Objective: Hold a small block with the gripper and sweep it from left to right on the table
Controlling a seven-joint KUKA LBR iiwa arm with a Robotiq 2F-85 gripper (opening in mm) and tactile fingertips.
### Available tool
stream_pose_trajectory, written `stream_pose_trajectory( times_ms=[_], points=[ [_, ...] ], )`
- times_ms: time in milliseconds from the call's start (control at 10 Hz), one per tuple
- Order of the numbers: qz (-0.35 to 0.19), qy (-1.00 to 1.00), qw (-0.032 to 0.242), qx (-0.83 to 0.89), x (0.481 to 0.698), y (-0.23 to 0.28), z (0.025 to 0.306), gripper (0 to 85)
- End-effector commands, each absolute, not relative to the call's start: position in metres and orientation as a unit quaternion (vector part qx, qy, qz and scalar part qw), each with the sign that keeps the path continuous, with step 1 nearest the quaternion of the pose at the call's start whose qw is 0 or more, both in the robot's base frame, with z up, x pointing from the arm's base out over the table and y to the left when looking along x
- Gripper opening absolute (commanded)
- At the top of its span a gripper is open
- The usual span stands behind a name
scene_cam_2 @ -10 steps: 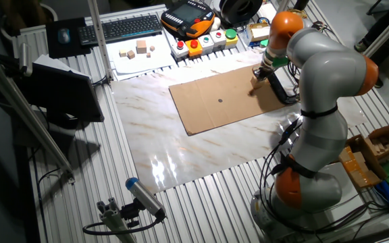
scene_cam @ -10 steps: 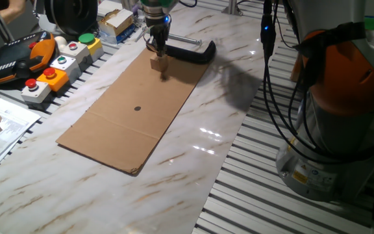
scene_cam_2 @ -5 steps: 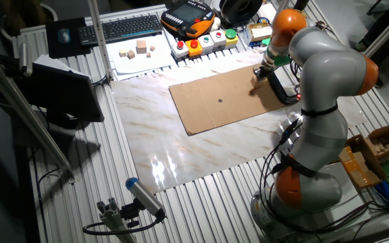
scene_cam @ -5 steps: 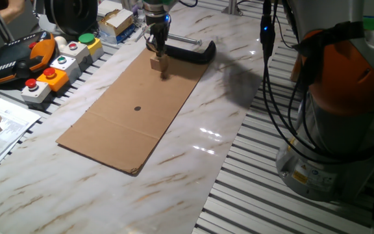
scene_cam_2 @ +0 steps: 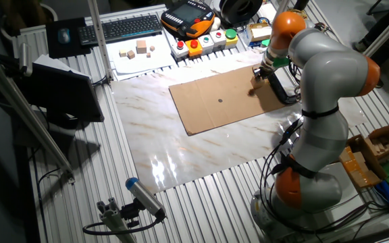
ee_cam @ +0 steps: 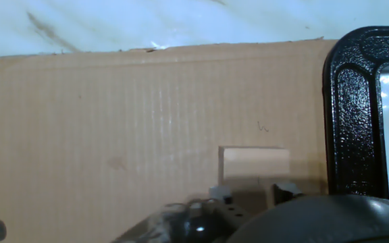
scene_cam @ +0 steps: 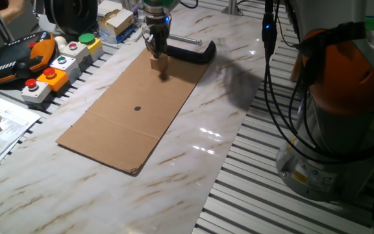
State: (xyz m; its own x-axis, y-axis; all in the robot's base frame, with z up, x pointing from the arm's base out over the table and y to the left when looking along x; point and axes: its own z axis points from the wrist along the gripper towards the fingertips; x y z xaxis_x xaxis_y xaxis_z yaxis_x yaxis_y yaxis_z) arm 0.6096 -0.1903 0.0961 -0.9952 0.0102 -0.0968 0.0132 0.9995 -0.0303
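Note:
The small block (scene_cam: 159,64), a light-tan wooden cube, sits on the far end of a cardboard sheet on the table (scene_cam: 193,162). My gripper (scene_cam: 156,54) points straight down onto it, and its fingertips meet the block's top part. In the hand view the block (ee_cam: 255,165) lies just beyond two fingertips (ee_cam: 219,194) that line up with its side edges, and the gripper is opening. In the other fixed view the gripper (scene_cam_2: 259,75) covers most of the block (scene_cam_2: 254,84).
The brown cardboard sheet (scene_cam: 132,110) lies on the marble top. A black C-clamp (scene_cam: 193,52) lies right beside the block (ee_cam: 360,115). Button boxes (scene_cam: 60,68) and a pendant (scene_cam: 15,58) line the left edge. Cables (scene_cam: 271,78) and the arm base (scene_cam: 336,123) stand at the right.
The gripper has opened partway at the block. The block stays at the same spot on the cardboard.

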Motion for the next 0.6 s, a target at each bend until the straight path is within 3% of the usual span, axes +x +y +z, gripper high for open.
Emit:
stream_pose_trajectory(
  times_ms=[0,500],
  points=[
    [-0.016,0.999,0.049,0.008,0.6104,-0.1897,0.0963,85.0],
    [-0.021,0.999,0.045,-0.003,0.6135,-0.1909,0.0892,85.0]
  ],
)
